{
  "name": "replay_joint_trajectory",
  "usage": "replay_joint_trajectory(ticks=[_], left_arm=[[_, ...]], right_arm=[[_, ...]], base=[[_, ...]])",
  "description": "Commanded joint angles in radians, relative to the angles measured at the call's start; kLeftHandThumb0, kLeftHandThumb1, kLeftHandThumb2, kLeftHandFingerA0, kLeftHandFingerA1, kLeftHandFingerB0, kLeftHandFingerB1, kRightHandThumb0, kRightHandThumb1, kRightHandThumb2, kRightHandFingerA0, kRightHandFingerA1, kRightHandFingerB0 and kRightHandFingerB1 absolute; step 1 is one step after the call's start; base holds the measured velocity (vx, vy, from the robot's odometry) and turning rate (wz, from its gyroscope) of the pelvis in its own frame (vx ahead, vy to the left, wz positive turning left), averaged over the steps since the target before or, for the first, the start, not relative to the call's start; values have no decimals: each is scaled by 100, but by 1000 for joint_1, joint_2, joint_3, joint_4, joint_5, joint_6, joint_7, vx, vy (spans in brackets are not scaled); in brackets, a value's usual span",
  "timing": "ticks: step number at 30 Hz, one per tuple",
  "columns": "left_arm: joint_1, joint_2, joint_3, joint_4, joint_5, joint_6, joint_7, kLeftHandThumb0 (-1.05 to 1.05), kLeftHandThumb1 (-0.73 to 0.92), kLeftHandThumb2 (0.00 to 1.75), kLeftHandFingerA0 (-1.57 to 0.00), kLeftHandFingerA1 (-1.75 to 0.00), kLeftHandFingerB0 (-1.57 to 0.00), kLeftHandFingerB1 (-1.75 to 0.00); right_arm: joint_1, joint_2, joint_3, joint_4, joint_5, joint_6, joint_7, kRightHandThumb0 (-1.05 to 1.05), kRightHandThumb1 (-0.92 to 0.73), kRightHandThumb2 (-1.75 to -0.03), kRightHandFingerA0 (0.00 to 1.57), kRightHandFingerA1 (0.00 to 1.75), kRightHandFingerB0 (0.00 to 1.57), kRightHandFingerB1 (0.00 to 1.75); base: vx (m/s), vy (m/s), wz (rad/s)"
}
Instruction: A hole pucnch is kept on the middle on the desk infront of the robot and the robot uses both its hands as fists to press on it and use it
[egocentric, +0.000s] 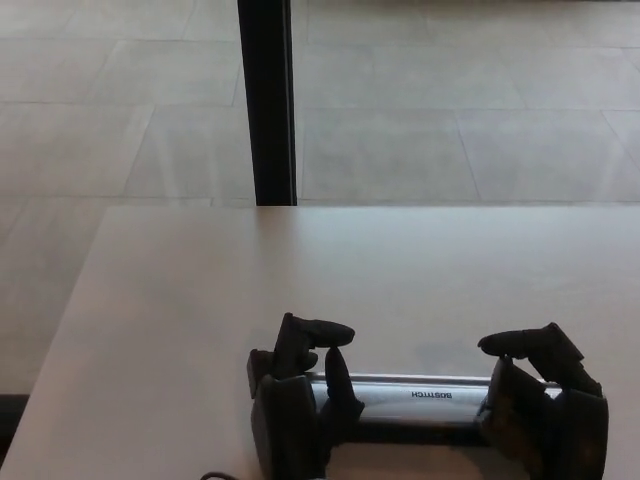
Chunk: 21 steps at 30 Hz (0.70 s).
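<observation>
Floor (450, 120): pale tiled, fills the far half of the view, grout lines visible.

Surface (200, 300): light, matte, spans the near half; its far edge runs across about mid-frame, its left edge angles down toward the near-left corner. Dark strip at the near-left edge, beyond the surface, can't tell what it is.

Post (268, 100): black, vertical, far side, left of centre; its lower end meets the far edge of the surface.

Hole punch (415, 395): long silver bar with a dark base, lying left-right on the near part of the surface, a bit right of centre. Lettering on the top bar reads upside down from this view. Both ends are covered by the hands.

Left hand (295, 410): black, on the left end of the hole punch. Fingers curled in, fist-like, not wrapped round anything; one finger sticks out level toward the right at the top of the fist. It sits on or against the punch end, contact line is hidden by the hand itself.

Right hand (545, 405): black, on the right end of the hole punch, partly cut off by the near-right corner. Fingers also curled into a fist, holding nothing; the top finger points left, toward the other hand. Touching the punch end as far as can be seen.

Hands are well apart, the lettered middle of the bar is exposed between them.
</observation>
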<state>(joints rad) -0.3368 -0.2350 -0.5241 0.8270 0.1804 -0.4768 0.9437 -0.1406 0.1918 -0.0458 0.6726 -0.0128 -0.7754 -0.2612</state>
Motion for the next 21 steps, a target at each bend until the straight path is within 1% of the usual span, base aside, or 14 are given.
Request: replay_joint_trajectory(ticks=[1, 2, 7, 8, 9, 10, 11, 12, 13, 14, 15, 19, 20, 21], left_arm=[[38, -148, -145, 131, 203, 120, 35, -22, 81, 90, -94, -175, -63, -153], [36, -135, -169, 127, 228, 143, 27, -16, 73, 96, -119, -174, -76, -126], [16, -98, -229, 140, 286, 148, -3, -20, 72, 100, -98, -175, -74, -140], [12, -93, -238, 142, 295, 151, -3, -20, 70, 100, -97, -175, -74, -145], [5, -89, -243, 151, 297, 152, -8, -22, 71, 93, -96, -175, -70, -162], [4, -90, -242, 157, 294, 155, -10, -20, 72, 95, -96, -175, -75, -143], [6, -92, -239, 162, 292, 162, -8, -20, 72, 95, -96, -175, -75, -143], [8, -93, -239, 164, 294, 164, -6, -20, 73, 91, -97, -175, -70, -157], [8, -93, -239, 165, 295, 166, -5, -20, 73, 91, -97, -175, -70, -157], [7, -93, -237, 169, 296, 168, -4, -19, 72, 92, -96, -175, -68, -162], [5, -89, -237, 169, 296, 164, -8, -20, 73, 94, -93, -175, -71, -147], [2, -89, -238, 178, 306, 161, 11, -20, 73, 97, -95, -175, -73, -144], [3, -89, -237, 178, 305, 163, 9, -20, 74, 96, -94, -175, -72, -142], [3, -90, -235, 179, 303, 162, 7, -21, 75, 94, -95, -175, -63, -162]], right_arm=[[128, 165, -153, 11, 384, 401, 90, -52, -92, -70, 52, 103, 45, 67], [132, 158, -150, 12, 382, 434, 104, -56, -92, -79, 41, 94, 31, 65], [145, 48, -32, 175, 31, 184, 4, -62, -92, -68, 34, 73, 31, 52], [149, 23, 2, 173, -51, 214, -56, -58, -90, -66, 40, 89, 33, 60], [127, -109, 219, 142, -470, 498, -301, -54, -92, -65, 17, 98, 14, 66], [123, -161, 296, 119, -622, 607, -372, -58, -76, -62, 30, 89, 30, 60], [133, -162, 285, 102, -601, 596, -339, -58, -76, -62, 30, 89, 30, 60], [127, -177, 313, 102, -631, 632, -332, -54, -51, -97, 35, 72, 23, 59], [120, -188, 331, 103, -653, 659, -327, -54, -51, -97, 35, 72, 23, 59], [117, -170, 302, 121, -601, 623, -353, -53, -72, -62, 44, 106, 46, 70], [123, -100, 194, 131, -425, 502, -330, -56, -83, -64, 56, 115, 53, 81], [100, -150, 306, 126, -598, 660, -401, -55, -78, -64, 46, 122, 45, 89], [102, -164, 327, 117, -622, 678, -377, -56, -79, -62, 26, 93, 23, 69], [101, -168, 332, 121, -623, 675, -374, -49, -73, -64, 39, 97, 37, 71]], base=[[4, 2, 8], [0, 0, 0], [4, 3, 2], [16, 17, 8], [0, 0, 0], [0, 0, 0], [0, 0, 0], [0, 0, 0], [0, 0, 0], [0, 0, 0], [0, 0, 0], [0, 0, 0], [0, 0, 0], [0, 0, 0]])
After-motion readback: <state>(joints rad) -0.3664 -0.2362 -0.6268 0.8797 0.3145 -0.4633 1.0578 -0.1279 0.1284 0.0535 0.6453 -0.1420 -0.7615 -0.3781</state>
